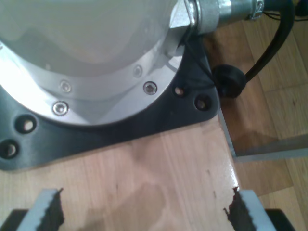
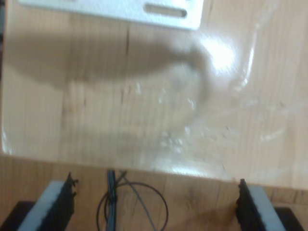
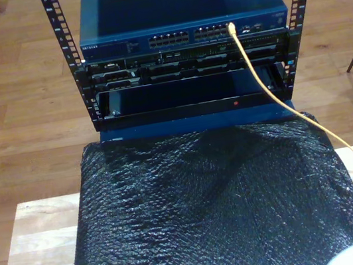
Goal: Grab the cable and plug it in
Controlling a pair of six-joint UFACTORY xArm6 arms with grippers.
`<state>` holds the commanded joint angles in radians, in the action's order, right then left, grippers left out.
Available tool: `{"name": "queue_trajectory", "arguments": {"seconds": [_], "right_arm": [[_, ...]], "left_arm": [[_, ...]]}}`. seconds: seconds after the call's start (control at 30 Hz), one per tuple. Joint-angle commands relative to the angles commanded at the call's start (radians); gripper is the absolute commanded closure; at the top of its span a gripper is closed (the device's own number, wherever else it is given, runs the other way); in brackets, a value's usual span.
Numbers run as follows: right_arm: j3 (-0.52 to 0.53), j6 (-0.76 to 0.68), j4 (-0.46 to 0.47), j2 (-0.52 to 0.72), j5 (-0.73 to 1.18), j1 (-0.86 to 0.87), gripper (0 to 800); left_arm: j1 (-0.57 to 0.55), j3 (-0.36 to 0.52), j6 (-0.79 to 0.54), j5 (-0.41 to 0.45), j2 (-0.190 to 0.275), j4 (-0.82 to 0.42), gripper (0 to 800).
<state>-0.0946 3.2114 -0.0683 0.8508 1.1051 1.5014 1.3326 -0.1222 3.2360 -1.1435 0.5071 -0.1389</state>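
Your thin yellow cable (image 3: 270,87) plugged into the far blue switch (image 3: 181,35), trailing to the exterior view's right over black wrap (image 3: 210,214); my first gripper (image 1: 144,211) and my second gripper (image 2: 156,207) gape wide, holding nothing, above pale wooden table (image 1: 159,178)

Yellow cable (image 3: 271,90), plugged into blue switch (image 3: 184,35) port.

The black sheet (image 3: 216,213) before the rack (image 3: 184,50) looks like crinkled, glossy plastic wrap. The rack's uprights are dark, perforated metal; the switch (image 3: 181,14) on top has a smooth, matt blue casing. The cable (image 3: 271,94) is smooth yellow plastic. The table (image 3: 35,235) under the sheet is pale, varnished wood. An arm base (image 1: 96,57) shows brushed, shiny metal on a matt black plate (image 1: 159,115).
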Motion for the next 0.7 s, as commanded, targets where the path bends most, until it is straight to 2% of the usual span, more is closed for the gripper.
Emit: {"name": "queue_trajectory", "arguments": {"seconds": [0.2,0.5,0.7], "right_arm": [[0.002,-0.003,0.0,-0.008,-0.014,0.006,3],[0.081,-0.003,0.0,-0.023,-0.17,0.011,3],[0.092,-0.003,0.0,-0.061,-0.187,0.015,3]], "left_arm": [[0.0,0.0,0.0,0.0,0.0,0.0,0],[0.0,0.0,0.0,0.0,-0.002,0.0,0],[0.0,0.0,0.0,0.0,0.0,0.0,0]]}}
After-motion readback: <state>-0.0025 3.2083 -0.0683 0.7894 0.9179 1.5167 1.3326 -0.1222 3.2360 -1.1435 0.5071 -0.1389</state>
